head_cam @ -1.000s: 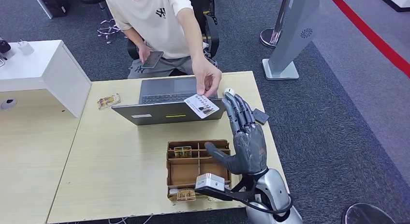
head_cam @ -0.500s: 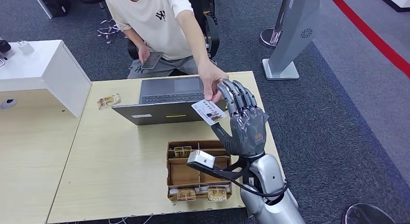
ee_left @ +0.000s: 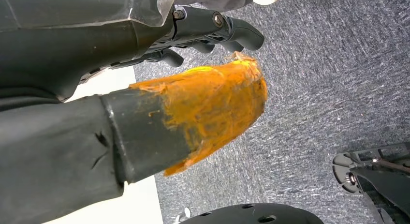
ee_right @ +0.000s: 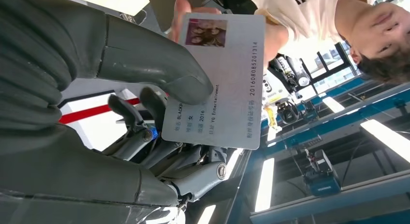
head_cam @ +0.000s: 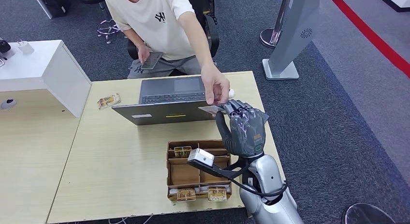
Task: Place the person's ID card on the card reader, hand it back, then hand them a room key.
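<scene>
ID card [ee_right: 220,79] is the thing you must get first, but let me begin with the big things. You see the long pale wooden counter [head_cam: 121,171], and the person [head_cam: 159,25] who sits at its far side and reaches over the open laptop [head_cam: 164,100]. Near the robot, on the counter, stands a brown divided box [head_cam: 186,171] with small packets in some compartments.

The right robot hand [head_cam: 241,125] is raised above the right part of the counter, just beyond the box, with the palm turned to the person and the fingers curled toward the card. In the right wrist view the thick thumb [ee_right: 159,69] lies on the printed face of the card and the darker fingers [ee_right: 145,117] are behind it, so it pinches the card. The person's hand [head_cam: 216,87] touches the card's far edge too; I judge that the handover is not finished.

The card looks thin, stiff, light and smooth, so it can slip or turn. You should hold it flat on both faces, near one short edge, and leave the rest free for the reader.

The left robot hand [ee_left: 212,28] hangs over grey carpet, fingers curled in around nothing.
</scene>
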Robot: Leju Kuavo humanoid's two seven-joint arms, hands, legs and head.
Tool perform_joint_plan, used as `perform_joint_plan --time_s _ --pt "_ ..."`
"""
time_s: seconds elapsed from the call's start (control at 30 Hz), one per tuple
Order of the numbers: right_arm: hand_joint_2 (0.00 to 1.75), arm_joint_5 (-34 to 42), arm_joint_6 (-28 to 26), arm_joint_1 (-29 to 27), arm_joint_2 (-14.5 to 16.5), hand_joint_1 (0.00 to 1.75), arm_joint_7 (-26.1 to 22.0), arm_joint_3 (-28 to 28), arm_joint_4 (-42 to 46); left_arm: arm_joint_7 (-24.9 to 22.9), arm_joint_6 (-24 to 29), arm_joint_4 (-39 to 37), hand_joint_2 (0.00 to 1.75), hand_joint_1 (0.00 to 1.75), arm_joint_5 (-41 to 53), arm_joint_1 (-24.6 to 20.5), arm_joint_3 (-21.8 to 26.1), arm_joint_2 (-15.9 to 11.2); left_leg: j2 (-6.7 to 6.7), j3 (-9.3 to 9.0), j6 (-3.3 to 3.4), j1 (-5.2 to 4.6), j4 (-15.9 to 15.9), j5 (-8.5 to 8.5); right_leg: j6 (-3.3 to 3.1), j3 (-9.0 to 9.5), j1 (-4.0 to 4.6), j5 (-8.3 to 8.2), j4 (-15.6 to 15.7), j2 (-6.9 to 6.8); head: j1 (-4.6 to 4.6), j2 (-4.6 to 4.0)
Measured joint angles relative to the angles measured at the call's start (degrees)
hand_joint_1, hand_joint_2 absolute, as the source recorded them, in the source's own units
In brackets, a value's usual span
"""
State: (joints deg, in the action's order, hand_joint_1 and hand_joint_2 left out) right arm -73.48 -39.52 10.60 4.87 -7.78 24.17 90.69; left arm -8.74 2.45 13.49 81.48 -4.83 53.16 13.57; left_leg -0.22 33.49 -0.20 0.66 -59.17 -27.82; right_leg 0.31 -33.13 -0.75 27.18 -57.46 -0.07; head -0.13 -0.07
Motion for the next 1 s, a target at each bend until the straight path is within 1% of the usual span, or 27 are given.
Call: perform_joint_plan --time_s 0.5,0.57,0.63,0.7,0.73,0.77,0.8,0.87,0.9,0.93,1.0 --pt "1.75 0.10 0.00 -0.43 0.28 1.75 -0.40 -0.43 -0.18 -0.17 0.00 0.00 0.00 0.00 -0.02 0.00 -0.01 -0.02 0.00 0.00 0.00 0.00 0.00 0.00 0.00 0.00 0.00 0.00 0.00 0.00 0.01 0.00" --pt "1.75 1.06 0.00 -0.88 0.54 1.75 -1.06 -0.83 -0.16 -0.17 0.02 0.00 0.00 0.00 -0.07 0.00 -0.01 -0.02 0.00 0.00 0.00 0.00 0.00 0.00 0.00 0.00 0.00 0.00 0.00 0.00 0.01 0.00" --pt "1.75 4.08 0.01 -1.49 0.75 1.75 -1.98 -1.03 -0.08 -0.16 0.08 0.00 0.00 0.00 -0.20 0.00 -0.01 -0.02 0.00 0.00 0.00 0.00 0.00 0.00 0.00 0.00 0.00 0.00 0.00 0.00 0.00 0.00" --pt "1.75 11.10 0.47 -2.36 0.89 1.75 -3.32 -0.99 0.40 -0.04 0.26 0.00 0.00 0.00 -0.61 0.00 -0.01 -0.02 0.00 0.00 0.00 0.00 0.00 0.00 0.00 0.00 0.00 0.00 0.00 -0.01 0.01 0.00" --pt "1.75 16.74 1.39 -2.98 0.93 1.75 -4.28 -0.89 0.98 0.08 0.42 0.00 0.00 0.00 -0.96 0.00 -0.01 -0.02 -0.01 0.00 0.00 0.00 0.00 0.00 0.00 0.00 0.00 0.00 0.00 -0.01 0.01 0.00" --pt "1.75 24.01 3.28 -3.76 0.96 1.75 -5.59 -0.78 1.85 0.23 0.62 0.00 0.00 0.00 -1.47 0.01 0.00 -0.02 -0.01 0.00 0.00 0.00 0.00 0.00 0.00 -0.01 0.00 0.00 0.00 -0.02 0.01 0.00" --pt "1.75 32.70 6.28 -4.72 0.97 1.75 -7.19 -0.68 3.02 0.42 0.86 0.00 0.00 0.00 -2.05 0.01 0.01 -0.02 -0.02 0.01 0.00 0.00 0.00 0.00 0.00 -0.01 0.00 0.01 0.00 -0.02 0.02 0.00" --pt "1.75 50.81 14.31 -7.31 1.04 1.75 -10.62 -0.65 5.87 0.77 1.33 0.00 0.00 0.00 -3.26 0.02 0.08 -0.04 -0.03 0.01 0.00 0.00 0.00 -0.01 0.02 -0.02 0.00 0.02 0.00 -0.03 0.02 0.00" --pt "1.75 58.14 18.14 -8.77 1.07 1.75 -11.98 -0.69 7.28 0.91 1.54 0.00 0.00 0.00 -3.77 0.03 0.16 -0.05 -0.04 0.02 -0.01 0.00 0.00 -0.02 0.03 -0.02 0.00 0.03 0.00 -0.03 0.01 0.00" --pt "1.75 63.83 21.50 -10.22 1.09 1.75 -12.93 -0.85 8.56 0.99 1.69 0.00 0.00 0.00 -4.20 0.04 0.30 -0.07 -0.04 0.02 -0.01 0.00 0.00 -0.02 0.03 -0.03 0.00 0.04 0.00 -0.04 0.01 0.00" --pt "1.75 71.24 26.41 -12.84 1.09 1.75 -13.93 -1.61 10.51 1.10 1.89 0.00 0.00 0.00 -4.96 0.06 0.63 -0.08 -0.04 0.03 -0.03 0.00 0.01 -0.04 0.04 -0.03 0.00 0.06 0.00 -0.04 0.01 0.00"
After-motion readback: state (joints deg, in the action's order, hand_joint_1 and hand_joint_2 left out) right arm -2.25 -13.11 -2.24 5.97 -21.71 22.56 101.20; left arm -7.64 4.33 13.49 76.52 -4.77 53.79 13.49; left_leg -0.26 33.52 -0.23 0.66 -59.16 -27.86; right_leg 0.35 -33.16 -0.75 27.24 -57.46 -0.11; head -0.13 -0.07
